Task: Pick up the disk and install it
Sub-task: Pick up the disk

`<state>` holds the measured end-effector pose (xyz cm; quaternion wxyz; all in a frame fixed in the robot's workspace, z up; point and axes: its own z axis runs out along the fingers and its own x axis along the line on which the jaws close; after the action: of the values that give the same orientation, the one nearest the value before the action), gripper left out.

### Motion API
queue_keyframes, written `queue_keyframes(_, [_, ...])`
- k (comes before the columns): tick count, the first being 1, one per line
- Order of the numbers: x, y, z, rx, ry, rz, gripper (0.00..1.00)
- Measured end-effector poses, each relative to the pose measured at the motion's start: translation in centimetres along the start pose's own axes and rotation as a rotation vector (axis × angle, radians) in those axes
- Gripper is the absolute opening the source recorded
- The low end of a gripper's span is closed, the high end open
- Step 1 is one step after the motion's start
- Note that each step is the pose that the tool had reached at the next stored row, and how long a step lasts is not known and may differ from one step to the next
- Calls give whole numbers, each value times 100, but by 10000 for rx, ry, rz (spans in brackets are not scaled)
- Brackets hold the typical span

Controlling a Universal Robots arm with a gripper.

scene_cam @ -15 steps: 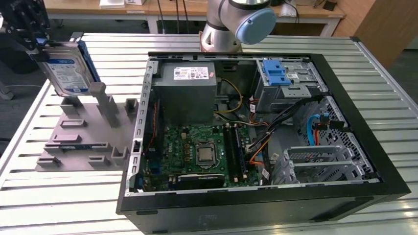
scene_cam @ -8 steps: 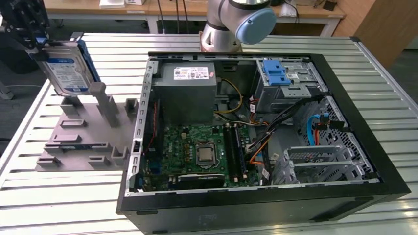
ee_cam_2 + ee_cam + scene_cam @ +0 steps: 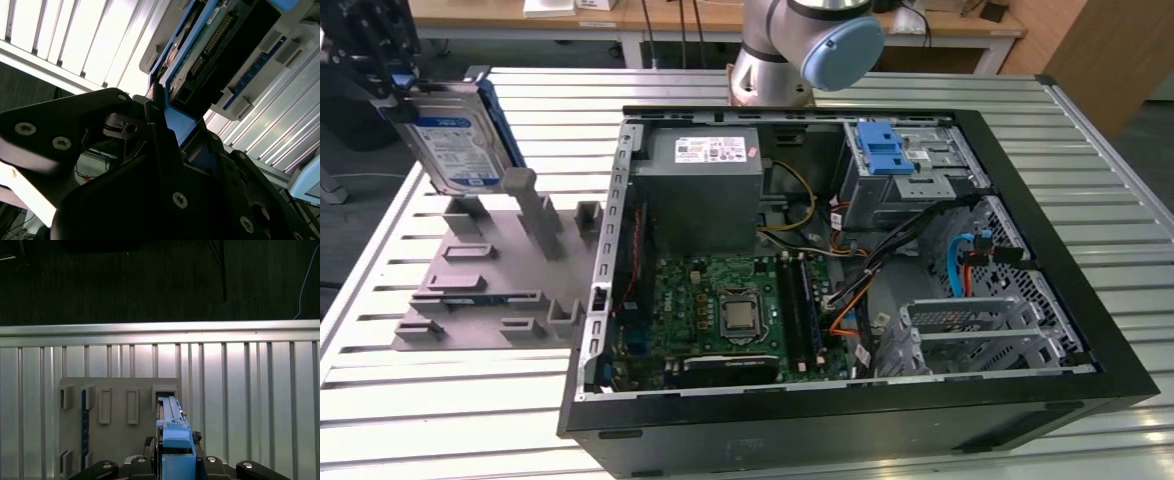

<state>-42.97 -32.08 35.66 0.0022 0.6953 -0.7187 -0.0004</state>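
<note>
At grey stand (image 3: 480,290), exterior view's left — disk (image 3: 454,145) tilted, top end pinched by end effector (image 3: 390,85).

Open PC case (image 3: 854,430) lies mid worktop (image 3: 440,420); grey stand (image 3: 480,290) beside it, nr worktop's edge at exterior view's left.

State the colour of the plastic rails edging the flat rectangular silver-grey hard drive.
Blue; the rails of the disk show best in the first wrist view.

The pincer (image 3: 394,80) hangs at the exterior view's far left, pointing downward, clamped on the disk (image 3: 454,140) at its upper end (the blue handle). The arm (image 3: 803,45) has a joint well apart from it.
</note>
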Motion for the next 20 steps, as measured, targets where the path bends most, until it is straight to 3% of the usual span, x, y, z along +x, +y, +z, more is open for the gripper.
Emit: queue_keyframes(20, [-3,0,-73,0,0,0,36])
